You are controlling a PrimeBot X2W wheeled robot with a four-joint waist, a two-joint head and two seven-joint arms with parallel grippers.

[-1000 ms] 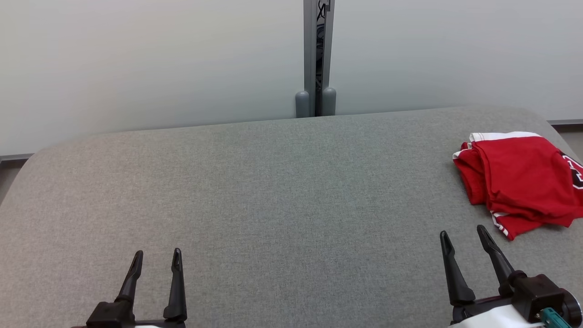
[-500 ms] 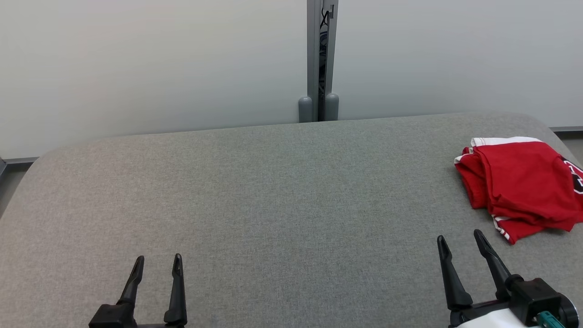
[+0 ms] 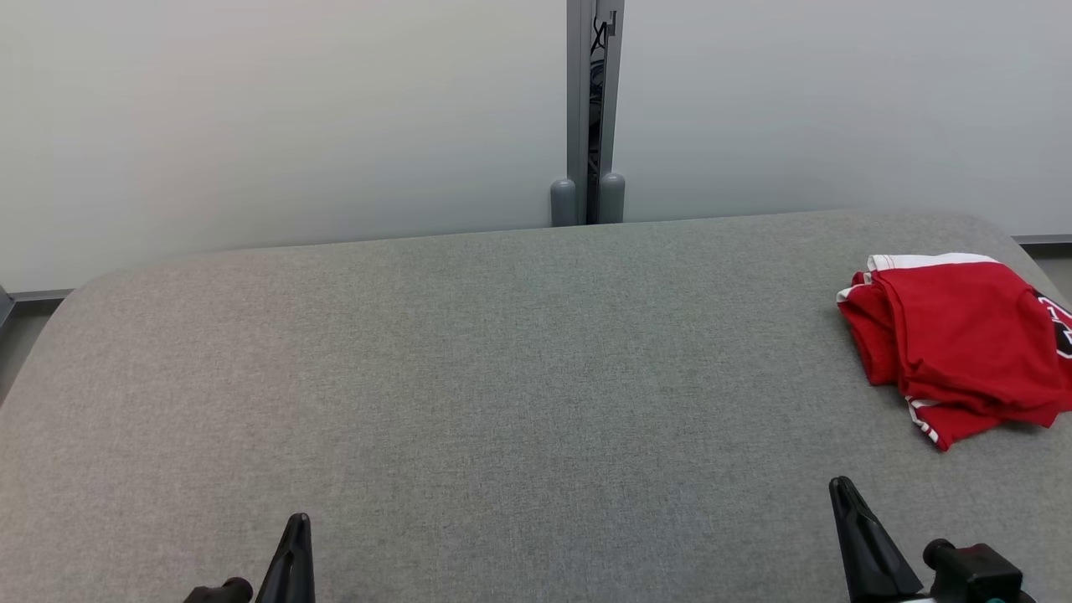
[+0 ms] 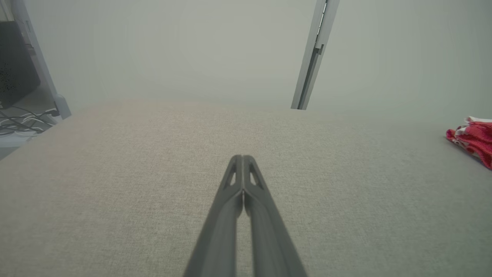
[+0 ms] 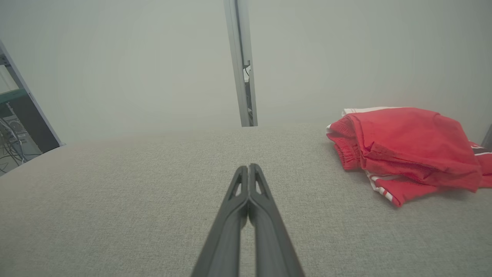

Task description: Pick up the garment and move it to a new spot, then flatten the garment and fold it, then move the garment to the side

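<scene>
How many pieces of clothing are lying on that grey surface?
1. A red garment with white trim lies bunched near the right edge of the grey surface. Its folds could hide another piece.

- Right gripper [image 5: 248, 166]: both dark fingers pressed together to the tips, nothing between them, pointing out across the grey fabric surface [image 5: 115, 200].
- Red garment [image 5: 403, 146] with white trim: lies bunched in loose folds at the far right of the surface, well apart from the fingertips.
- Grey post [image 5: 240, 61]: stands against the pale wall [image 5: 115, 69] beyond the far edge.
- Cables [image 5: 9, 154]: far left, past the surface's edge.
</scene>
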